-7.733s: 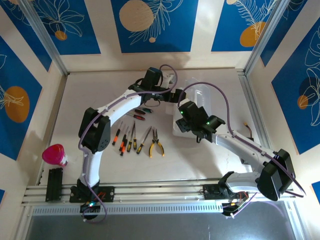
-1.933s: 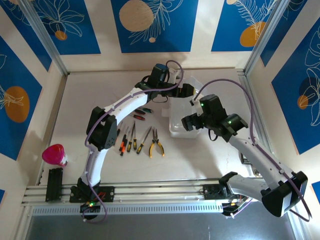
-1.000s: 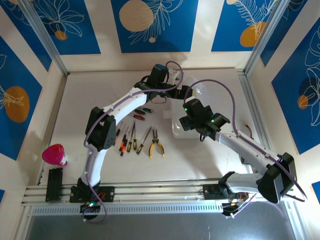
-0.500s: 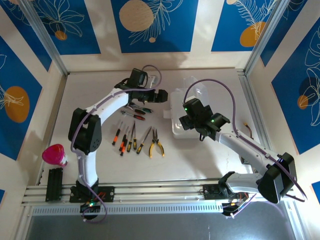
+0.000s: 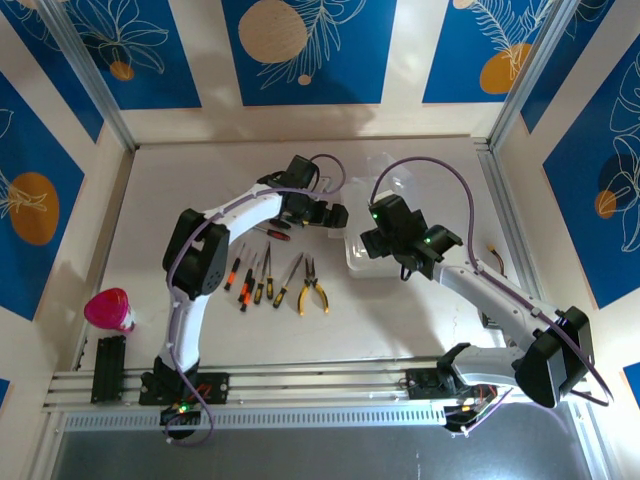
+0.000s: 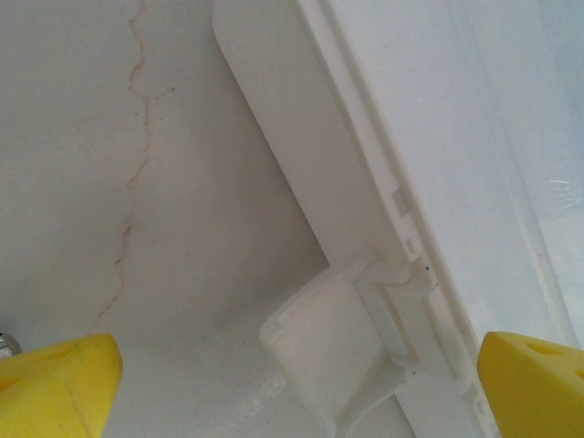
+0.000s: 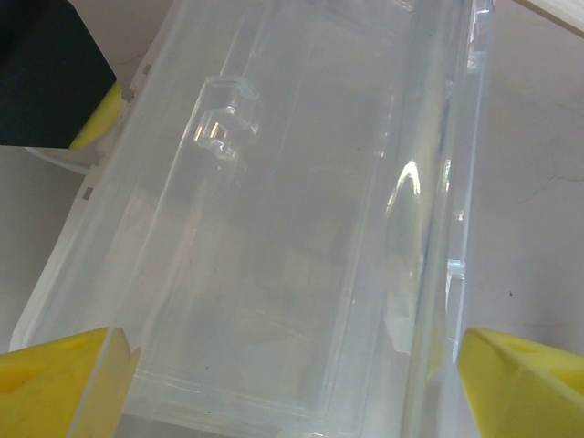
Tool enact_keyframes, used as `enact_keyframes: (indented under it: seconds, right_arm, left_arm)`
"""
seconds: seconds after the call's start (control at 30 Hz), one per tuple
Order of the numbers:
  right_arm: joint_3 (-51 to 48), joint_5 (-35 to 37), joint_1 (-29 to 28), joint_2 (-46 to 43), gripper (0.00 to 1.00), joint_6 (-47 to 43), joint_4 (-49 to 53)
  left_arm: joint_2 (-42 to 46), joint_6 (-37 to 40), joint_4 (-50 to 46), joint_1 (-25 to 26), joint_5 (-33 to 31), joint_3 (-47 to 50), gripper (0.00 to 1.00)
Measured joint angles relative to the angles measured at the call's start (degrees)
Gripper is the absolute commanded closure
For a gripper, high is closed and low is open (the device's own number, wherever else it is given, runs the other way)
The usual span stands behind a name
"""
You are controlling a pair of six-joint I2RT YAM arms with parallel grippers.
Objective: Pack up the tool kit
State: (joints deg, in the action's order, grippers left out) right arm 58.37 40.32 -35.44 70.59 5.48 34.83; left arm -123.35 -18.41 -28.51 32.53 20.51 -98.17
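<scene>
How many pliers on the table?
1: yellow-handled pliers at the right end of the tool row, left of the case. The left arm could hide more.

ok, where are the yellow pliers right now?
Top view: the pliers lie left of centre, rightmost in the tool row, lower-left of the clear case.

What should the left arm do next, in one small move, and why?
Probably swing the left gripper over the nearest screwdriver and lower onto it. Its jaws are open and empty beside the case, which looks empty, while the right gripper straddles it, jaws wide. The pliers and other screwdrivers lie on the table.
</scene>
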Motion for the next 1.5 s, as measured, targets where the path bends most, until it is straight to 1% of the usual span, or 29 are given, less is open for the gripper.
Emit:
enact_keyframes:
  seconds: [0.57,1.07,1.27,1.5]
  right_arm:
    - [0.0,-1.8,1.5,0.0,0.09,0.1,-0.9]
    - [0.0,-6.4,10.6,-3.6,0.10,0.2,0.4]
    - [0.0,-8.0,11.5,-4.6,0.11,0.2,0.6]
    - [0.0,-8.9,11.5,-4.6,0.11,0.2,0.5]
  left_arm:
    - [-1.7,-2.3,2.7,0.3,2.0,0.0,0.00]
    - [-2.3,-2.7,4.1,0.4,3.1,0.0,0.00]
    - [-2.8,-2.7,4.2,0.4,3.5,0.0,0.00]
    - [-2.8,-3.6,6.9,0.4,5.2,0.4,0.00]
